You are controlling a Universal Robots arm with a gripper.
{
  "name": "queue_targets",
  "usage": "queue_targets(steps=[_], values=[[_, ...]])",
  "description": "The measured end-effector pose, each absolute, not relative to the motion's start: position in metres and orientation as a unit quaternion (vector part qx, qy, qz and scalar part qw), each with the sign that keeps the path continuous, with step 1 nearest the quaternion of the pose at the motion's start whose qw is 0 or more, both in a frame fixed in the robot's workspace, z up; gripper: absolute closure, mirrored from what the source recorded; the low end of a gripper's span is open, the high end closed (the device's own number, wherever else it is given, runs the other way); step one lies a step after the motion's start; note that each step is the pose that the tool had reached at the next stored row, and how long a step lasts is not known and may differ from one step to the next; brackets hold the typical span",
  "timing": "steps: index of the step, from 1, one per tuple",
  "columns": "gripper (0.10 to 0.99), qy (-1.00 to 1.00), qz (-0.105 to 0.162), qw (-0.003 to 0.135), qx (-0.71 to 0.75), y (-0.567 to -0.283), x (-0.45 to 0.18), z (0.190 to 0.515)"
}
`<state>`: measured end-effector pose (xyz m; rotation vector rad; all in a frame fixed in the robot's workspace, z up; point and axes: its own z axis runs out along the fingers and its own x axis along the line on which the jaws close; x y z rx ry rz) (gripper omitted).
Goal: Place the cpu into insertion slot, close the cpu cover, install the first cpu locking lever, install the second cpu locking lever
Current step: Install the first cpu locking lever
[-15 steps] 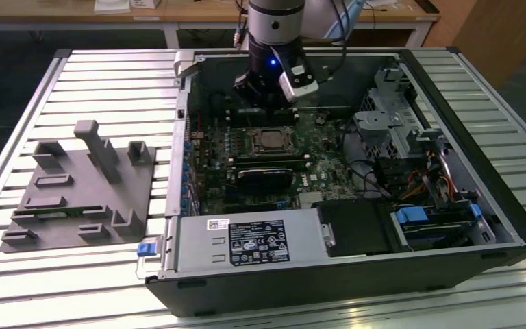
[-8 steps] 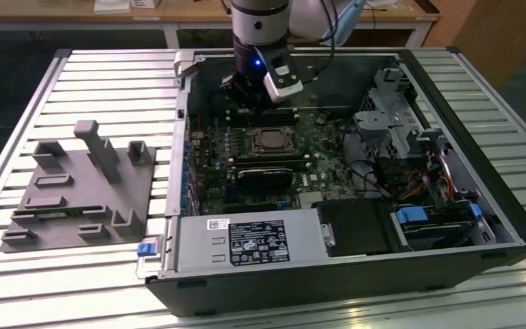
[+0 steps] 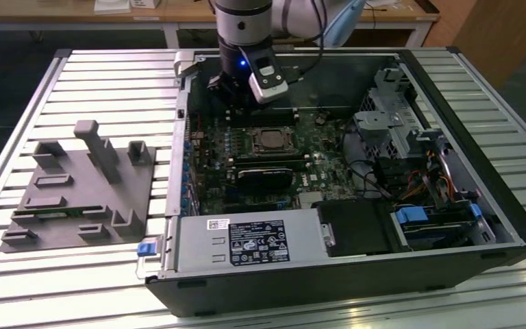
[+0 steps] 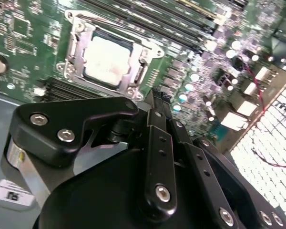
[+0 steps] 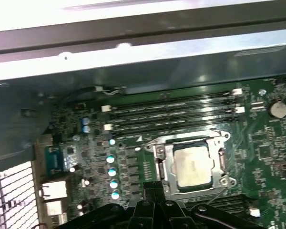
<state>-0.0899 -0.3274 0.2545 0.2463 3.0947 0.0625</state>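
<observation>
Nearest to us, at the near side of the open computer case (image 3: 509, 226), is the grey power box (image 3: 244, 243). A bit farther in sits a long black card (image 3: 265, 173). Just past it, the chip (image 3: 270, 140) lies flat in its square slot (image 4: 138, 72) on the green board (image 3: 336, 164). The thin metal cover (image 4: 75, 52) looks to be down around it.

We think the chip is light, stiff and easy to hurt, so it is best held by its edges. The cover looks thin but hard, best pushed on its frame.

Farther still, the gripper (image 3: 233, 101) hangs just above the board, on the far side of the chip. Its fingers are pressed together and hold nothing.
</observation>
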Motion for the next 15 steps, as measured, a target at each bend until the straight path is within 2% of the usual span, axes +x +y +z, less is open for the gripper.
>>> queue_targets(steps=[7, 15], values=[[0.980, 0.996, 0.022, 0.018, 0.079, -0.327, -0.101, 0.254], [0.980, 0.994, 0.078, 0.014, 0.080, -0.327, -0.107, 0.253]])
